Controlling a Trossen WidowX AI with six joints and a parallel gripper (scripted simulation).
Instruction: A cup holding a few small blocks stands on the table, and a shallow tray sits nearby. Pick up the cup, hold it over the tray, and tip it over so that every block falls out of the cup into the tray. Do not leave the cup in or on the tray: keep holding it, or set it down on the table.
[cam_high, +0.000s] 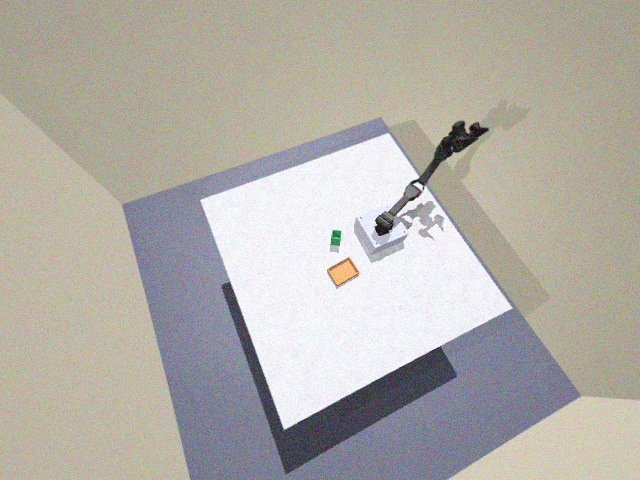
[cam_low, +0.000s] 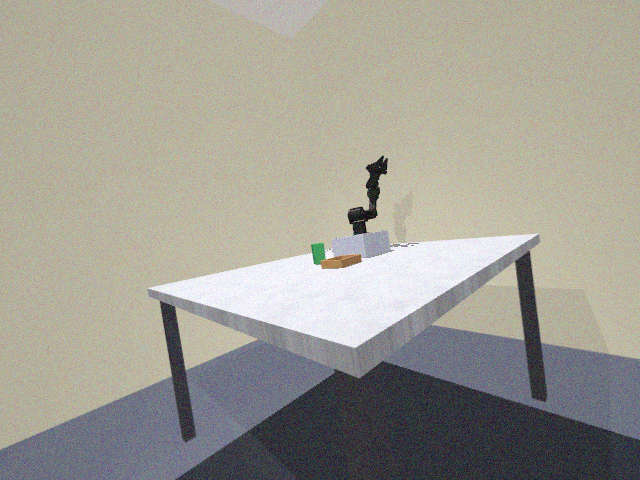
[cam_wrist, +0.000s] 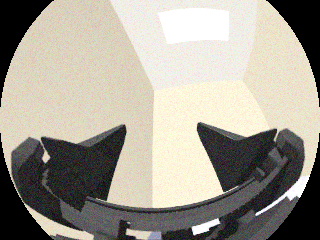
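1. Presently the parallel-jaw gripper (cam_high: 481, 129) (cam_low: 384, 159) (cam_wrist: 162, 127) stands spread nearly to its full width; nothing is between its fingers; it points up and away from the work, high above the white table (cam_high: 310, 361) (cam_low: 310, 304).
2. The green cup (cam_high: 336, 238) (cam_low: 317, 253) stands upright on the table, well apart from the gripper; its mouth faces up; only green shows inside, though number and shape of any blocks cannot be told.
3. The orange tray (cam_high: 343, 272) (cam_low: 341, 262) lies flat near the cup, apart from it; the pale box (cam_high: 379, 253) (cam_low: 364, 245) beneath the arm (cam_high: 413, 190) (cam_low: 373, 198) is close to both.
4. Handling, as judged: the cup appears light and stiff, its straight flat sides suited to flat fingers; smooth faces may slip under a weak grip; fragility cannot be determined.
5. Recommended hold: opposite side walls, around mid-height, leaving the mouth unobstructed; a low, glancing contact could topple it and spill the contents outside the tray.
6. Progress: grasp, lift and pour all remain outstanding; an approach to the cup is required first.
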